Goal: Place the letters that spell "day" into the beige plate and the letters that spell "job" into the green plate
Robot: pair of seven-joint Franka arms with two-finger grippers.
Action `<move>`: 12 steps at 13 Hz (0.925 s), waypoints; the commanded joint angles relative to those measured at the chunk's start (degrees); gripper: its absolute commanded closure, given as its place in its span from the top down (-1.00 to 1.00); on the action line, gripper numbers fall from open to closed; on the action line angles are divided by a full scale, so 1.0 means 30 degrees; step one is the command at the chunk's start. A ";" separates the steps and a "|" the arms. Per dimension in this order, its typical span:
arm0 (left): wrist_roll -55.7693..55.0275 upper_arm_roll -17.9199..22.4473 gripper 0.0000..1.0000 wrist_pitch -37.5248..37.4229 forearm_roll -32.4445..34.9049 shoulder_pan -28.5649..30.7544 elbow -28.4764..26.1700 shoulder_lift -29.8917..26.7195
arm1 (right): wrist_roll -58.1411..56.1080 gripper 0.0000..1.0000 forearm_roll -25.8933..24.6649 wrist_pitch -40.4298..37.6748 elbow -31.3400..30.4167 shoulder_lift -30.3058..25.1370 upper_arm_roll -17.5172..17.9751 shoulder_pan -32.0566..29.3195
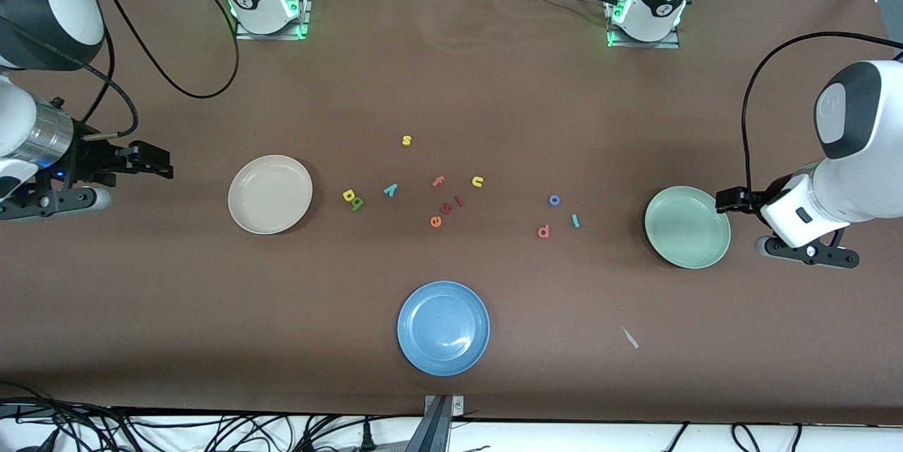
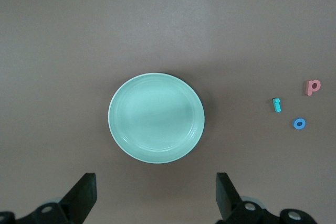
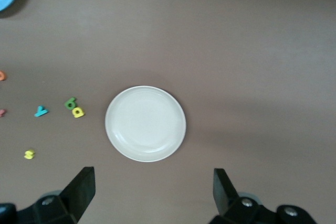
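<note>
Three round plates lie on the brown table (image 1: 494, 85), and nothing is in any of them. The cream-beige plate (image 1: 270, 194) sits toward the right arm's end, the pale mint-green plate (image 1: 688, 227) toward the left arm's end, and the blue plate (image 1: 443, 327) lies between them, nearest the front camera.

All the small toy letters lie flat on the table between the beige and green plates. The yellow "a" (image 1: 348, 194) and the dark green "d" (image 1: 358, 204) touch each other just beside the beige plate, and the teal forked "y" (image 1: 390, 189) lies near them, its fork spread toward the left arm's end. The blue ring "o" (image 1: 554, 200), the teal hooked "j" (image 1: 576, 221) and the salmon-red "b" (image 1: 543, 231) form a loose group nearer the green plate; the "j" has its long axis running toward the front camera.

Between the two groups lie a yellow "s" (image 1: 406, 140), a yellow "u" (image 1: 477, 182), a salmon "f" (image 1: 438, 182), salmon "k" and "l" pieces (image 1: 451, 205) and an orange "e" (image 1: 435, 222).

The right gripper (image 1: 166, 168) hovers over bare table outside the beige plate, fingers (image 3: 79, 190) spread apart and holding nothing. The left gripper (image 1: 721, 199) hangs at the green plate's outer rim, fingers (image 2: 81, 195) likewise apart.
</note>
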 commanded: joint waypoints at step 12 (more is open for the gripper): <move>0.0096 -0.0261 0.99 -0.0789 -0.0589 -0.0063 -0.0127 -0.0146 | 0.0868 0.99 0.0132 0.0047 0.0088 0.0543 -0.0141 0.1032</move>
